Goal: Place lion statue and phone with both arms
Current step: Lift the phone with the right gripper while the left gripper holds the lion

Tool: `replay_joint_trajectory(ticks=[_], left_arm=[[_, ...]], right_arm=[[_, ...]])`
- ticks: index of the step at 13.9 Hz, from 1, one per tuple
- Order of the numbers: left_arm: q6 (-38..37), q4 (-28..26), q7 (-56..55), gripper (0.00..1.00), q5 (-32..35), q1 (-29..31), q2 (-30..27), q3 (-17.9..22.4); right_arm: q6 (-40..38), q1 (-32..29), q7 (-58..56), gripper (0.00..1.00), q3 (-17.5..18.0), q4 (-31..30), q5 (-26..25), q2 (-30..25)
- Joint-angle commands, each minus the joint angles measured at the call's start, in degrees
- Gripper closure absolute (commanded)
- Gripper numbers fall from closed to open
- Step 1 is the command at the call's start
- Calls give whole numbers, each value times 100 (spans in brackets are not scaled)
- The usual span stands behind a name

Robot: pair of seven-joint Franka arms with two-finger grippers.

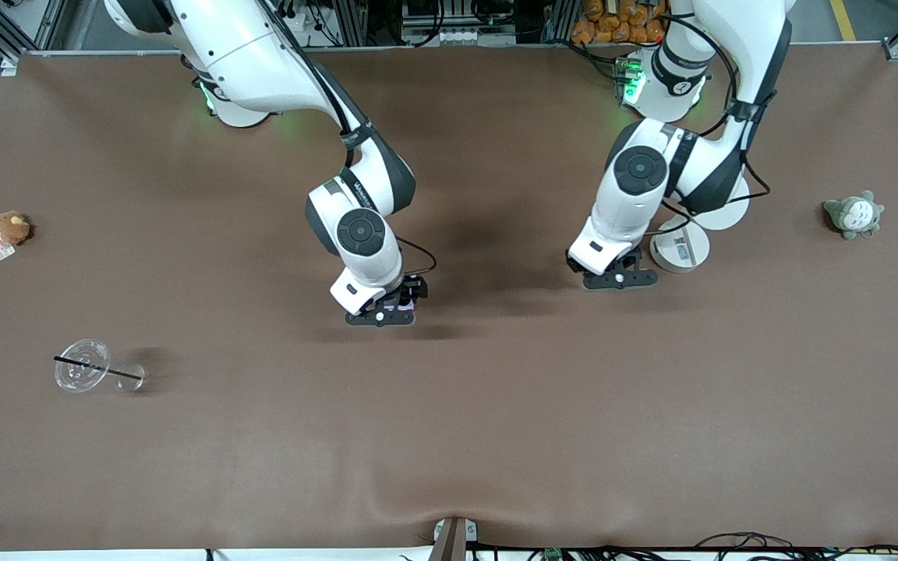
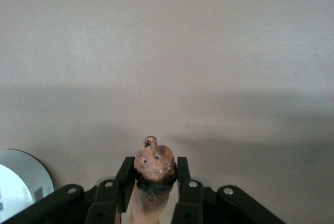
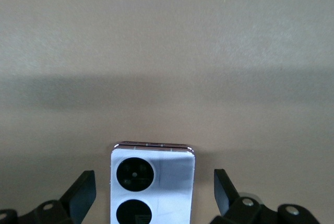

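Lilac phone [image 3: 152, 182] lies loose between the right gripper's [image 3: 152, 192] wide-open fingers [image 3: 83, 190], apparently not yet picked up, while the left gripper [image 2: 152, 185] has its fingers [image 2: 182, 174] clamped on the lion statue [image 2: 154, 166], not yet released.

We saw two glossy white arms with dark grey joint caps, black cables looped alongside, green lights at the bases, black fingers [image 2: 182, 174] with silver screws.

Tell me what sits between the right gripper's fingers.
The pale lilac folded phone with two black camera rings lies between the right gripper's open fingers, untouched by either. What is beneath the phone is covered.
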Motion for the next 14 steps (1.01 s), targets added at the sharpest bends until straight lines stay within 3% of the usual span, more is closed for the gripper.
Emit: replay_joint_trajectory(ticks=[1, 9, 14], left_arm=[[586, -646, 192, 100, 9, 256, -321, -44], [834, -1367, 227, 100, 9, 362, -602, -36], [1096, -1394, 245, 100, 88, 459, -428, -44]], right_arm=[[52, 117, 184, 0, -45, 87, 29, 155], [105, 196, 473, 0, -37, 87, 56, 322], [175, 213, 570, 0, -37, 87, 56, 410]])
